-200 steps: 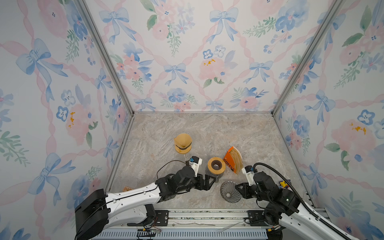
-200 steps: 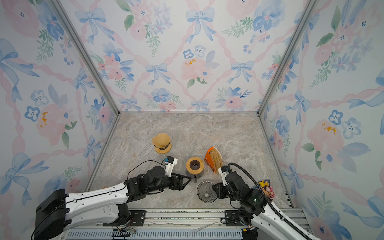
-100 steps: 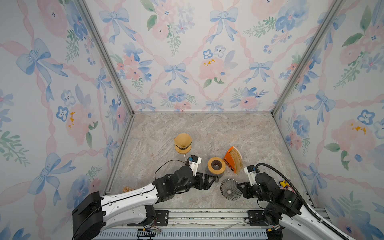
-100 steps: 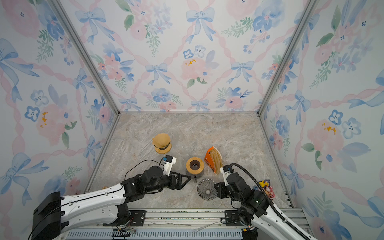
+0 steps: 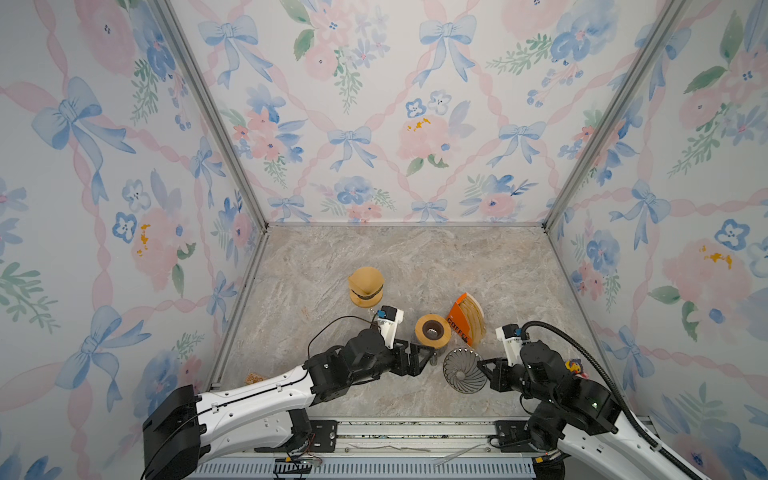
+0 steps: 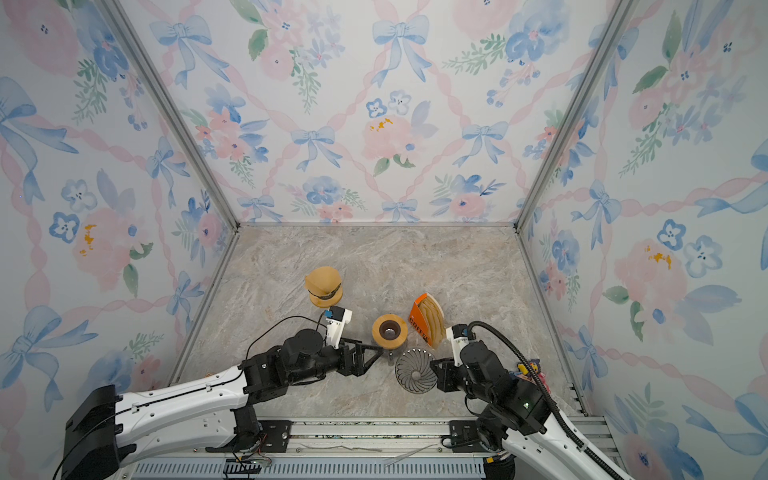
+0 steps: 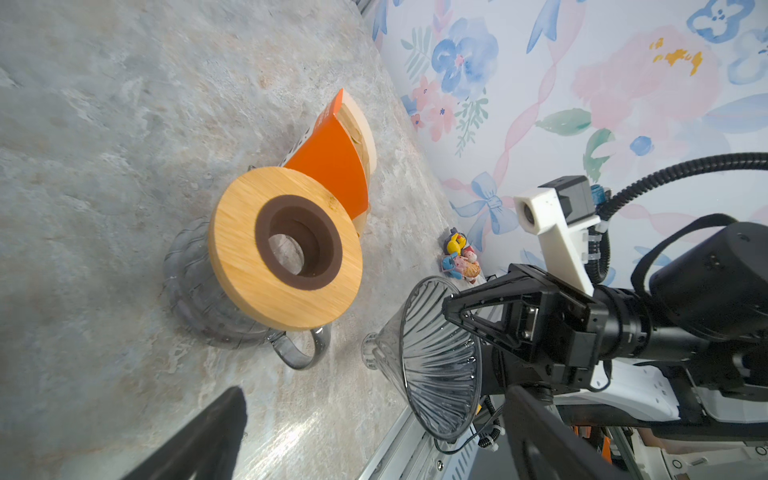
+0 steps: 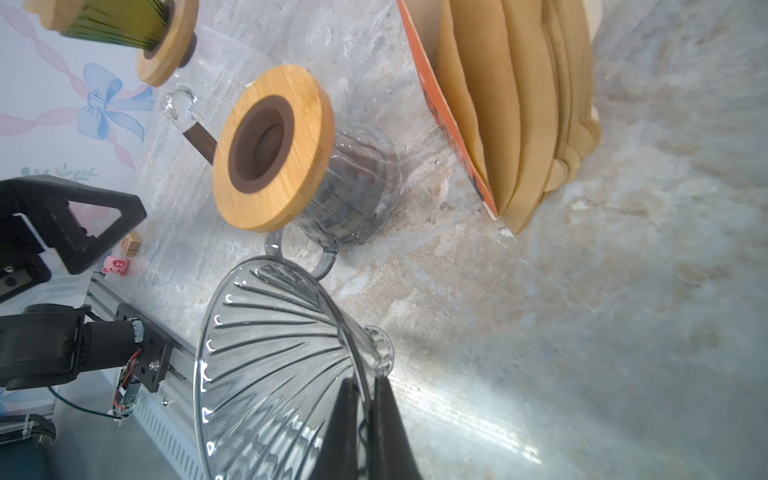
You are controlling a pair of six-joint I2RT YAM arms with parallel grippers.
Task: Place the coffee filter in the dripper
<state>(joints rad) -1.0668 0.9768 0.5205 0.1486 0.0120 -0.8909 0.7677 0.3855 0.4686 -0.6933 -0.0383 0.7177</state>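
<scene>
The dripper point(image 5: 461, 370) point(image 6: 415, 370) is a clear ribbed glass cone near the front edge, tilted with its narrow end low. My right gripper point(image 8: 365, 415) point(image 5: 482, 365) is shut on its wall, one finger inside and one outside the cone point(image 7: 440, 361). The coffee filters point(image 5: 476, 318) point(image 8: 519, 104) are tan papers standing fanned in an orange box point(image 7: 332, 158) just behind it. My left gripper point(image 5: 424, 357) point(image 7: 374, 449) stands open and empty to the left of the dripper, close to the cup's handle.
A glass cup with a wooden ring lid point(image 5: 432, 330) point(image 7: 286, 249) sits between the grippers and the filter box. Farther back stands a tan cone on a wooden ring point(image 5: 365, 286). Small toys point(image 5: 575, 368) lie by the right wall and a small block point(image 5: 254, 378) by the left.
My right gripper's fingers have shut on the dripper's wall, and the dripper has shifted slightly away from the front edge. The left arm has hardly moved.
</scene>
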